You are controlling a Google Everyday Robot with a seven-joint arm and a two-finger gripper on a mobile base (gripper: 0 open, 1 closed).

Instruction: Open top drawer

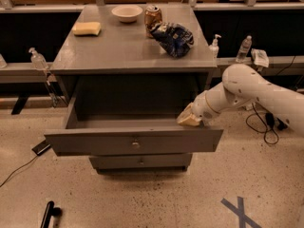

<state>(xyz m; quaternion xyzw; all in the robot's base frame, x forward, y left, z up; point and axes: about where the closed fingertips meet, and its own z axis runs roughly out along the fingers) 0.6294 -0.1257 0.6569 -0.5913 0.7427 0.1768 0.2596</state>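
The top drawer (95,141) is pulled far out of the grey cabinet. Its flat grey front panel carries a small round brass-coloured knob (136,142) at its centre. The drawer's inside looks bare. My gripper (188,118) is at the end of the white arm (247,91), which reaches in from the right. It sits at the drawer's right end, just above and behind the front panel's top edge. A narrower lower drawer (141,161) with its own knob shows below, pushed in.
The cabinet top (114,46) holds a yellow sponge (86,28), a white bowl (127,13), a can (152,17) and a dark blue chip bag (173,38). Bottles stand on ledges at left (37,60) and right (243,48). Cables lie on the floor at right (263,127).
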